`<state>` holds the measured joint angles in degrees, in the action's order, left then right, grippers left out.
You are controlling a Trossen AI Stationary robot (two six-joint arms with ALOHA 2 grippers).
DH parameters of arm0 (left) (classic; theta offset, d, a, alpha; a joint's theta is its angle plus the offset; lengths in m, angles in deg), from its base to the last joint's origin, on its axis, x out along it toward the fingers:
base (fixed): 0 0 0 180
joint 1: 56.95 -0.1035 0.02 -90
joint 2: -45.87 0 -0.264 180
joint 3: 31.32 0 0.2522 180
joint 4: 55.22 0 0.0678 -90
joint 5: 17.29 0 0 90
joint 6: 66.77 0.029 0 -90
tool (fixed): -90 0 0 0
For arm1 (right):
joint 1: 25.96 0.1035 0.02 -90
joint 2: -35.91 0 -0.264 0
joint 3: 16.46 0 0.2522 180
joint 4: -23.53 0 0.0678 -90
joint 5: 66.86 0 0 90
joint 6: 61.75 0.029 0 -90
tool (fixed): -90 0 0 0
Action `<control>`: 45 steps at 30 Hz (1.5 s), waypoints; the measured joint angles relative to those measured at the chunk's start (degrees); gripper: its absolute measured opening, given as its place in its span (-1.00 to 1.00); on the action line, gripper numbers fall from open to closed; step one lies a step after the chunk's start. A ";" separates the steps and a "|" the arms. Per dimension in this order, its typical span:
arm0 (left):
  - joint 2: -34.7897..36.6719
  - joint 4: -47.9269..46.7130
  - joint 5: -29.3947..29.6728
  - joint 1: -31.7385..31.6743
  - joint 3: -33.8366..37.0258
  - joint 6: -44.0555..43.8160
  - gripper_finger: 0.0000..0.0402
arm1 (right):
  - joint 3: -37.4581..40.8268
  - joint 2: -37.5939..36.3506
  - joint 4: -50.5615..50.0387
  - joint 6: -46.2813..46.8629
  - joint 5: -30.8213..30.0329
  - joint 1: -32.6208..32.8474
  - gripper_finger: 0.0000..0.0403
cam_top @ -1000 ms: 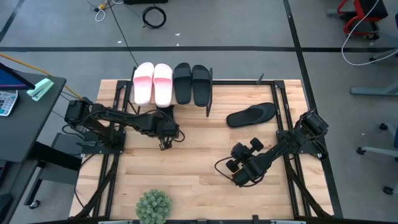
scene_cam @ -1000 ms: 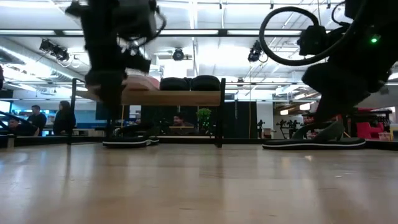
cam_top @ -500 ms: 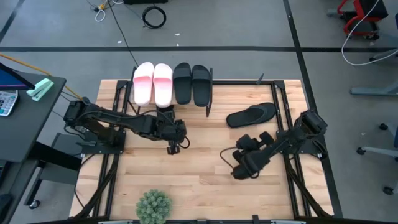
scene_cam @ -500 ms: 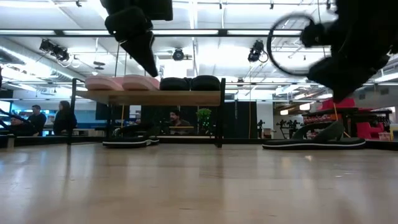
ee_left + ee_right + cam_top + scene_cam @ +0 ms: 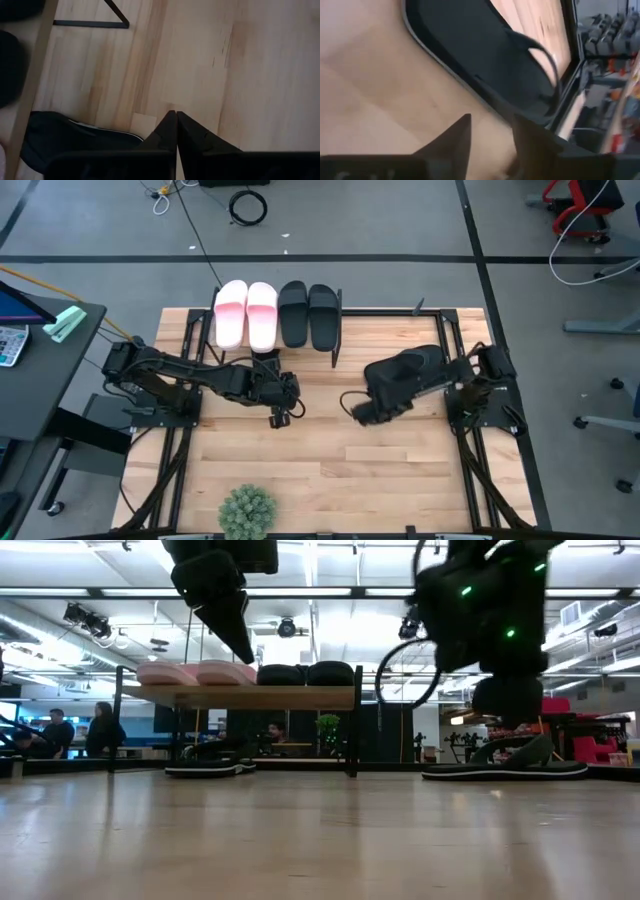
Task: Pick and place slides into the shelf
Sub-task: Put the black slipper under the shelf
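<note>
The left pincer (image 5: 279, 418) hangs over bare wooden slatted tabletop (image 5: 300, 480), fingers pressed together and holding nothing. Behind it, the low wooden-topped shelf with thin black legs (image 5: 334, 345) carries two pale pink wide-strap slides (image 5: 246, 313) and two black wide-strap slides (image 5: 308, 313). The right pincer (image 5: 490, 131), fingers apart, hovers right beside the thin black thong sandal (image 5: 485, 60), which seems to lie flat. Closing off-centre could shove it away or catch only the strap.

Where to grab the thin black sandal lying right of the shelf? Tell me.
Grip the thin black sandal by its raised strap, coming down from above. It lies flat on the table, so the sole edge offers little purchase. The right gripper, open, is nearest.
</note>
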<state>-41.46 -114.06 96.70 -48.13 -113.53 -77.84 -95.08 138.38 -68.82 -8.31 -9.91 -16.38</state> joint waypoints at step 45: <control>-0.04 -2.84 -0.04 0.02 0.50 -0.29 -0.89 | 8.15 0.00 9.92 -24.07 11.21 -18.10 -0.78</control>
<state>-41.50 -116.89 96.66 -48.11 -113.03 -78.13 -86.93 138.38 -58.91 -32.38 1.30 -34.49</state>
